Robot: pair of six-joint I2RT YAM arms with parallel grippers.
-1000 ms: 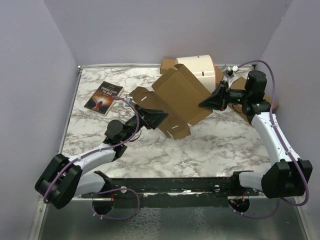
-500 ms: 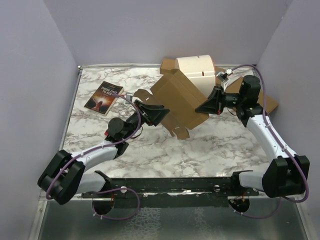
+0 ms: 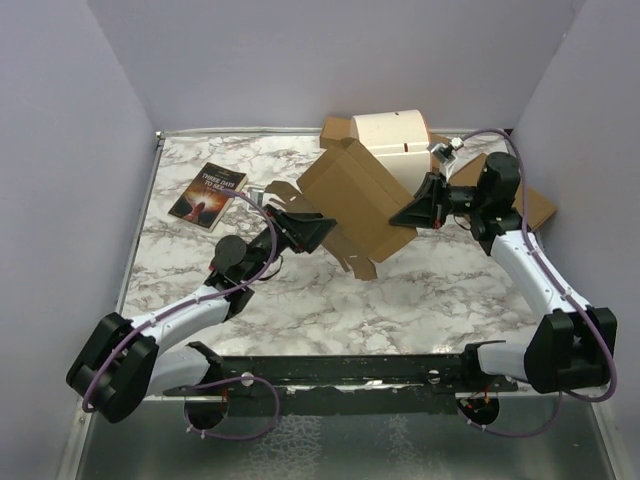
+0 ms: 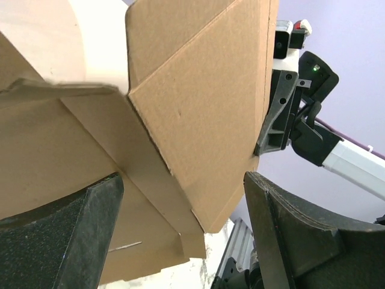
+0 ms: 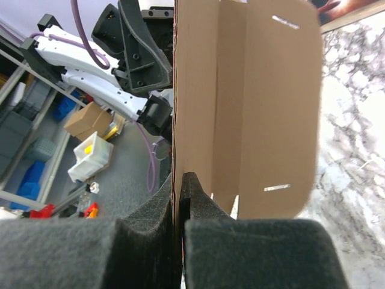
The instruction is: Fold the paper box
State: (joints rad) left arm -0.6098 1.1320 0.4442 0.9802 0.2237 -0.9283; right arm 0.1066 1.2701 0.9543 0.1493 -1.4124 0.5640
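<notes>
While the right gripper (image 3: 402, 217) pinches one edge of the paper box (image 3: 355, 190), held tilted over the marble table (image 3: 440, 290), the left gripper (image 3: 322, 232) gapes wide at its opposite side.

Robotics lab test cell. A marble-patterned table (image 3: 420, 290) is boxed in by plain lavender panels (image 3: 300, 60) behind it and on both sides. Two white-and-black robot arms (image 3: 535, 265) are bolted to a black rail (image 3: 330, 372) along its near edge. Beyond that edge, a grey floor (image 5: 126, 180) holds metal shelving with blue storage bins (image 5: 33, 174), a cardboard carton (image 5: 90, 120) and a white tub (image 5: 90, 158).
</notes>
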